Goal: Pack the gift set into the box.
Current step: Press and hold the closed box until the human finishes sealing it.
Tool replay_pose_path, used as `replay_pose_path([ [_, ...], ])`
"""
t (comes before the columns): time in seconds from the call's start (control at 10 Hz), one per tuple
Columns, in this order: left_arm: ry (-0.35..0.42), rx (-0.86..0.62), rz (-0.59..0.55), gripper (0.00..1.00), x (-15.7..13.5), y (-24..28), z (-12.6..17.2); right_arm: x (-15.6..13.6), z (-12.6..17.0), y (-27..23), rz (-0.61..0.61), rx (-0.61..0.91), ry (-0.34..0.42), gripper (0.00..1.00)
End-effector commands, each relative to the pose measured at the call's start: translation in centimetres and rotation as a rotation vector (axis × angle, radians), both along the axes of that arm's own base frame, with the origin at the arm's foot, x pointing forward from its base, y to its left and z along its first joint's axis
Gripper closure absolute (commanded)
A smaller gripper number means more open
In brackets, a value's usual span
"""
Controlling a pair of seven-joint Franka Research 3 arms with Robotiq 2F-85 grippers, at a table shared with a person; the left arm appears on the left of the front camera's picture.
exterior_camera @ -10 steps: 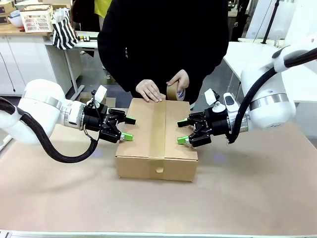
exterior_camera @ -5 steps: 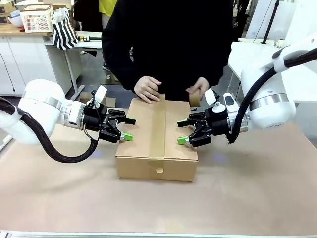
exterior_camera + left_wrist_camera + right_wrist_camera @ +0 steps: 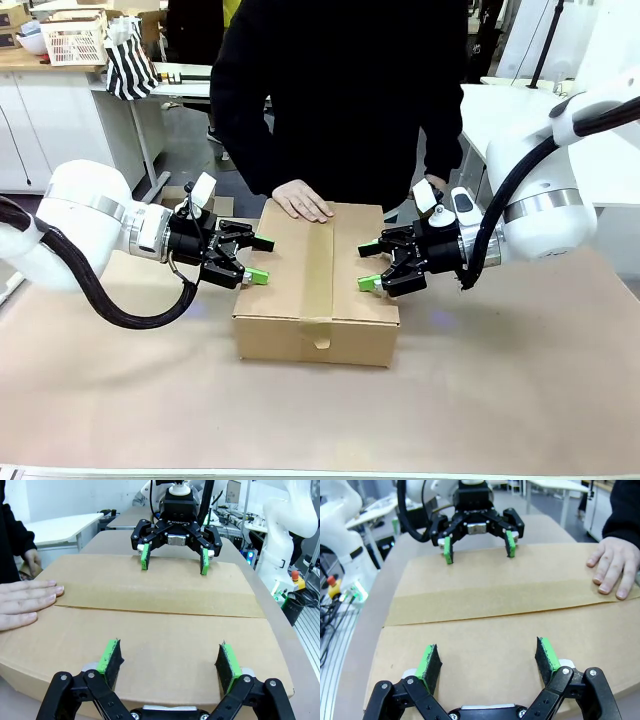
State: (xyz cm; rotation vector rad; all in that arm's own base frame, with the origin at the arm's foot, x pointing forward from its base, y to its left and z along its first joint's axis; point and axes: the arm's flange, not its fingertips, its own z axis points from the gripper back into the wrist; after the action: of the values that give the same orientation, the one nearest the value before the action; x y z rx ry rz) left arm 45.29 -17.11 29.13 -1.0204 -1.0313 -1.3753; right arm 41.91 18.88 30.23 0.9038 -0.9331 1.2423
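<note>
Now, box: the closed brown cardboard box (image 3: 316, 285) is sitting mid-table on the brown-paper-covered table (image 3: 500, 400), between the two grippers.
Tape strip: a tan tape strip (image 3: 319, 262) is running along the top seam from 12 o'clock to 6 o'clock, folding over the near edge.
Left gripper: the left gripper (image 3: 254, 259) is hovering at the box's 9 o'clock edge, its green pads (image 3: 111, 656) spread apart over the lid, gripping nothing.
Right gripper: the right gripper (image 3: 369, 265) is hovering at the 3 o'clock edge, fingers likewise parted and empty.
Person: a hand (image 3: 302, 199) is lying flat on the far end of the lid, around 11 o'clock.
</note>
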Motion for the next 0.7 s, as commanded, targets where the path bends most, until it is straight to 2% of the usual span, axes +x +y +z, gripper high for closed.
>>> replay_pose_path([
  [0.0,-0.001,0.002,-0.001,0.00,-0.12,0.07,-0.24,-0.06,-0.15,-0.10,-0.006,0.005,0.016,0.00],
  [0.6,-0.001,0.002,-0.001,0.00,-0.12,0.07,-0.24,-0.06,-0.15,-0.10,-0.006,0.005,0.016,0.00],
])
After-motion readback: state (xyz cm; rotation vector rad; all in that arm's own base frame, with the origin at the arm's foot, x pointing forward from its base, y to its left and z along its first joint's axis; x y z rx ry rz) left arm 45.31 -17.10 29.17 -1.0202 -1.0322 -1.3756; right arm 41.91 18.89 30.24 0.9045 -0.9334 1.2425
